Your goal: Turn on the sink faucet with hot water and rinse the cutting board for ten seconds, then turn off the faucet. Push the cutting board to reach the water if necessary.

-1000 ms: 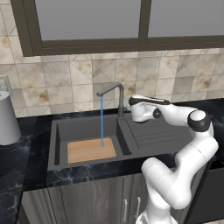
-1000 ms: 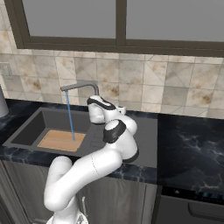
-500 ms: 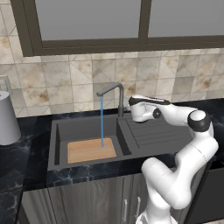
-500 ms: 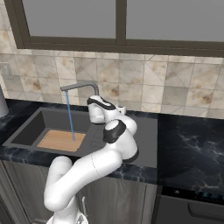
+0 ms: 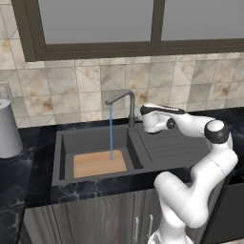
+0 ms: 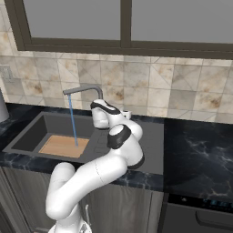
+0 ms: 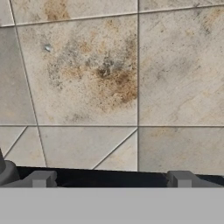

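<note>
While water point(image 5: 111, 132) wets the cutting board point(image 5: 99, 163): stiff, slippery, best pushed edgewise; my pincer point(image 7: 109, 179) gapes wide, empty.

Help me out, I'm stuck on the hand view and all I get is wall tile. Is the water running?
Observer: Yes, the water falls in a thin blue stream from the sink faucet.
Operator: Does it reach the cutting board?
Observer: It lands on the cutting board, which lies flat in the sink.
Operator: Where is my end effector?
Observer: The end effector sits open just right of the faucet post, above the drainboard, holding nothing.
</note>
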### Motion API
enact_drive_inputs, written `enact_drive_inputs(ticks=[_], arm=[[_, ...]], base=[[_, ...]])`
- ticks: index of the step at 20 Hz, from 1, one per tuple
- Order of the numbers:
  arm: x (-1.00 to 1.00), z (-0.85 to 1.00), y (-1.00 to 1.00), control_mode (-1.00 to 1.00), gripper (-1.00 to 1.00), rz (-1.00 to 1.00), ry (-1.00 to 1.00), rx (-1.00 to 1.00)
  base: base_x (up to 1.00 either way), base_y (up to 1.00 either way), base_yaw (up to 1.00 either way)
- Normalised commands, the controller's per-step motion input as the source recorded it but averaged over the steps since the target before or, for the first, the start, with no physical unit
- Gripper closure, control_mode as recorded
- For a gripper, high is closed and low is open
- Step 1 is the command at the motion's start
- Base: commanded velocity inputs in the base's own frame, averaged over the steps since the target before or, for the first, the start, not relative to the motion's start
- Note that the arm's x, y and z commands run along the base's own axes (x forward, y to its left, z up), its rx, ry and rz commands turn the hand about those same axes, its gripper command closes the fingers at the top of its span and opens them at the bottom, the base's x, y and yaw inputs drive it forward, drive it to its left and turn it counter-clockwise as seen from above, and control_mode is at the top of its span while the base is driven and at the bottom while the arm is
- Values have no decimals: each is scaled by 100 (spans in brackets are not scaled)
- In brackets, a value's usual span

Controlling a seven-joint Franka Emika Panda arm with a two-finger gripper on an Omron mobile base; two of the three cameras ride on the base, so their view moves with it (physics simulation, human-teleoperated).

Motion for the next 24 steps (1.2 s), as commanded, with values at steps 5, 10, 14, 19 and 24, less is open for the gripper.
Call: enact_drive_inputs(ticks=[5,10,14,19,24], arm=[[0,0,0,-100,-100,0,0,0],[0,0,0,-100,-100,0,0,0],[0,0,0,-100,-100,0,0,0],[0,0,0,-100,-100,0,0,0],[0,0,0,-100,-100,0,0,0]], base=[[0,0,0],[0,0,0],[0,0,0],[0,0,0],[0,0,0]])
